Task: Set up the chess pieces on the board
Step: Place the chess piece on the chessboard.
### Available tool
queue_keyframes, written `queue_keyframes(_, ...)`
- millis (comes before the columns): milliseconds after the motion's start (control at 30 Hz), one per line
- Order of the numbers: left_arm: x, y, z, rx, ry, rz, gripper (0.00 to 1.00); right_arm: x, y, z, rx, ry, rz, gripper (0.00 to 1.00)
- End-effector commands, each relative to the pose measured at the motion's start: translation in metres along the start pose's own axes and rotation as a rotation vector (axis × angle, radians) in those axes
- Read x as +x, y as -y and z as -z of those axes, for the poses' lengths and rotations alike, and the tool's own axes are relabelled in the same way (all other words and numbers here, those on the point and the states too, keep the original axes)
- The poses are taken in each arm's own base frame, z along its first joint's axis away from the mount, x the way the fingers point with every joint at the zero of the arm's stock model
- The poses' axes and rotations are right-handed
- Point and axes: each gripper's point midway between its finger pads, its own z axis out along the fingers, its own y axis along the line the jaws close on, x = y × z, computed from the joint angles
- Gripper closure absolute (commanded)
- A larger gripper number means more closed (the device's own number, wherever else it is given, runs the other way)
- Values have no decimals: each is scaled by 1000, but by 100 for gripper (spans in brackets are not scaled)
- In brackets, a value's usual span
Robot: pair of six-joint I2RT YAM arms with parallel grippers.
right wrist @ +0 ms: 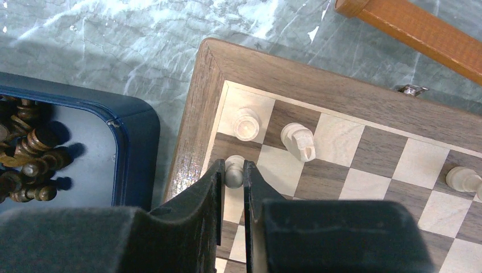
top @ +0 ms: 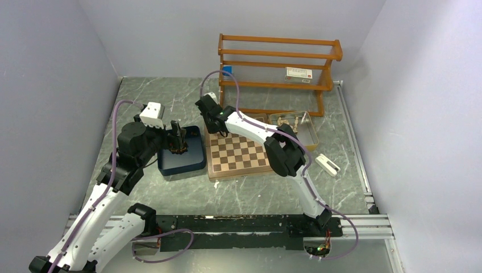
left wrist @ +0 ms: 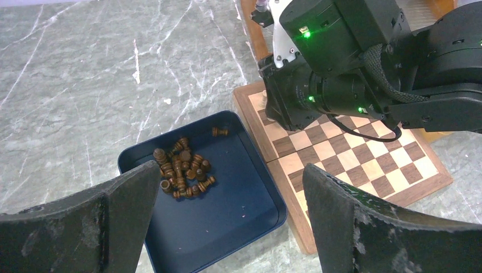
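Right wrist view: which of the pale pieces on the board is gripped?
The pale piece nearest the camera, pinched in the right gripper at the board's edge; the corner piece, its neighbour and the far-right one are untouched.

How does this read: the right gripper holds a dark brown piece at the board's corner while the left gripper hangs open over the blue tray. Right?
One slip: the piece in the right gripper is pale cream, not dark brown; the right wrist view shows it. It is at the board corner, and the left gripper hangs open over the blue tray.
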Motion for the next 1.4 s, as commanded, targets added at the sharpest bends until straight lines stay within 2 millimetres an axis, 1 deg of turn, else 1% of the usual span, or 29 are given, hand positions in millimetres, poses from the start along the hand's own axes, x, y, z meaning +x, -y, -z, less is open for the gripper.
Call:
queue_keyframes(0,-12,1,4,1,33,-10,0,3,2,-12,6,-11,-20,84)
queue_keyframes(267,-12,1,4,3,34,-10,0,6,2,-15,6,-19,-21,83)
queue_keyframes(433,-13,2,5,5,36,-10,0,7,1,-16,4,-27,-23,81)
queue_keyframes(667,-13,2,5,6,36,-11,0,4,2,-12,2,-25,-24,79)
queue_keyframes(967,-13,3,4,11,36,-10,0,-2,1,-9,0,-18,-24,73)
queue_keyframes(1200,-12,3,4,12,35,-11,0,-9,0,-1,-6,-9,-30,70)
queue_keyframes(1367,-12,3,4,11,34,-11,0,-14,3,15,-9,-4,-36,66)
